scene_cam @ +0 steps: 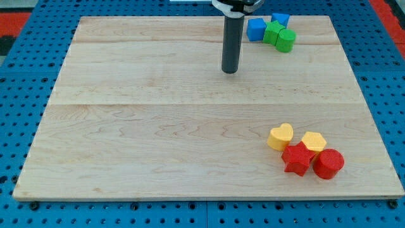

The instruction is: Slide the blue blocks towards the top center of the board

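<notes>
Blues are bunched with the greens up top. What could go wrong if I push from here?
1. The blue blocks touch the green blocks, so a push may drag greens along.
2. My tip sits to the view's left of the cluster; pushing straight in drives them away from center.
3. They lie near the board's top edge and might slide off.

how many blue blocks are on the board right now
2. One blue block sits near the view's top, right of my tip, touching the green blocks. The other blue block lies behind those green ones, partly hidden. None seem concealed elsewhere.
</notes>
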